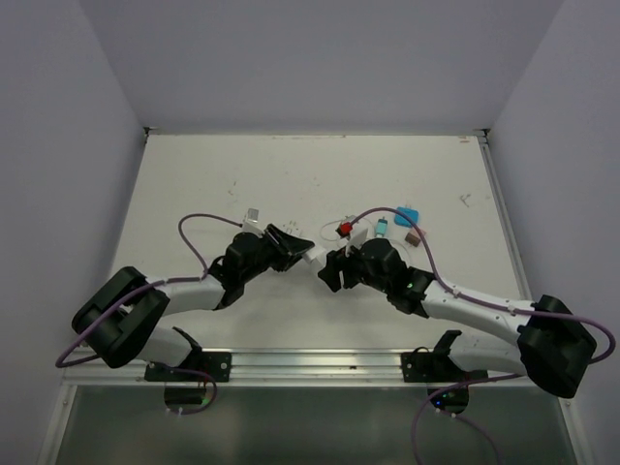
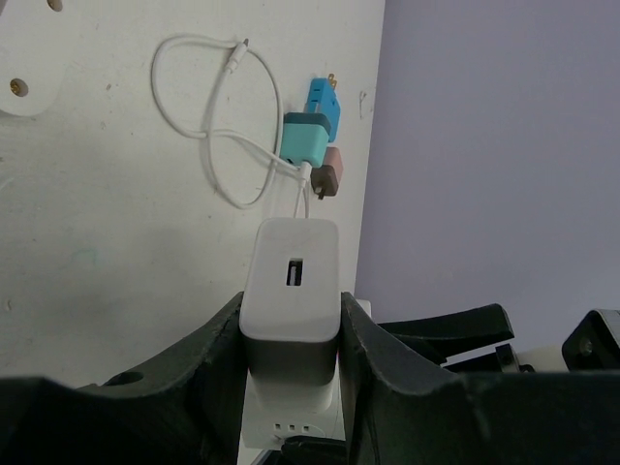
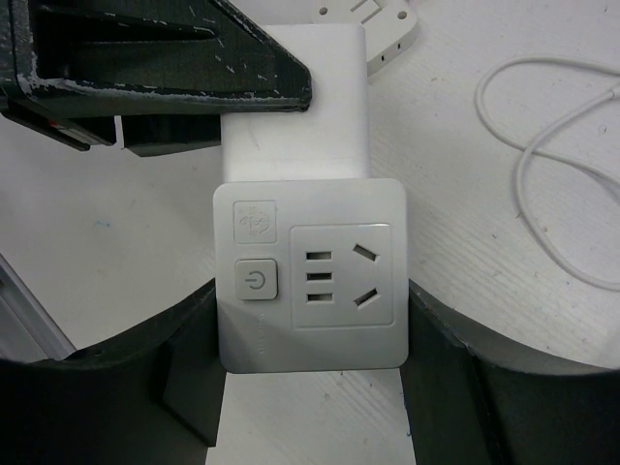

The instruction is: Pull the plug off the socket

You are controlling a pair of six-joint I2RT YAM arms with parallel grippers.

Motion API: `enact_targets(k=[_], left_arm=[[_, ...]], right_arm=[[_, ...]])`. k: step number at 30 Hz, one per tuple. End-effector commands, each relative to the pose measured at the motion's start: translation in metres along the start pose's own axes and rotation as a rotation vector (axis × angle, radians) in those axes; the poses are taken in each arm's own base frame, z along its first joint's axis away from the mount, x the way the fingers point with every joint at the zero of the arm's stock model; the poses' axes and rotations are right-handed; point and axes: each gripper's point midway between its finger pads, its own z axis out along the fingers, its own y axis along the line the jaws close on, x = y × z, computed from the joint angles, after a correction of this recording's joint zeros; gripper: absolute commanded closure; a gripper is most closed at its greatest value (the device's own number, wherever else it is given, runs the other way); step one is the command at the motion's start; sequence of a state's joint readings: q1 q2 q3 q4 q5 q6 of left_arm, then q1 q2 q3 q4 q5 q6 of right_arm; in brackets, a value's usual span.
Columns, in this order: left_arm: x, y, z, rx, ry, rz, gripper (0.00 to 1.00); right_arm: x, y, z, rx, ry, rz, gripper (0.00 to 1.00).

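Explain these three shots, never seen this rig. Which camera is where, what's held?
Two robot arms are bolted to a white table. The overhead view looks down from behind them; the other two come from a camera on each wrist. The left tool is clamped on the plug, a white charger block with one port. The right tool is clamped on the socket, a white cube with outlet slots and a power button. Plug and socket look joined. A white cable and small coloured adapters lie on the table.
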State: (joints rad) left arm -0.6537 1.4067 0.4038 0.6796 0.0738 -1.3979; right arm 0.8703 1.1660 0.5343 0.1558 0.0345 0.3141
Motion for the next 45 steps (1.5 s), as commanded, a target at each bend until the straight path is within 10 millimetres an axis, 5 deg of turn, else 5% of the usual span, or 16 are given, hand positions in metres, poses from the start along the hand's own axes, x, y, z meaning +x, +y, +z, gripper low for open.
enact_targets(k=[1,13,27,35,45], left_arm=[[-0.050,-0.021,0.000,0.046,-0.235,-0.062,1.00],[-0.121,-0.024,-0.013,0.064,-0.452,-0.127,1.00],[-0.190,-0.004,-0.051,-0.011,-0.708,-0.118,1.00],[-0.190,-0.028,-0.050,0.002,-0.764,-0.043,1.00],[-0.182,-0.032,-0.036,-0.007,-0.788,-0.059,1.00]], right_arm=[[-0.016,0.002,-0.005,-0.006,-0.063,-0.026,1.00],[-0.003,-0.001,-0.013,-0.006,-0.037,-0.048,1.00],[0.008,-0.006,-0.019,0.005,-0.007,-0.050,1.00],[0.003,0.006,-0.007,-0.014,0.007,-0.007,1.00],[0.006,0.023,0.004,0.028,0.017,0.066,1.00]])
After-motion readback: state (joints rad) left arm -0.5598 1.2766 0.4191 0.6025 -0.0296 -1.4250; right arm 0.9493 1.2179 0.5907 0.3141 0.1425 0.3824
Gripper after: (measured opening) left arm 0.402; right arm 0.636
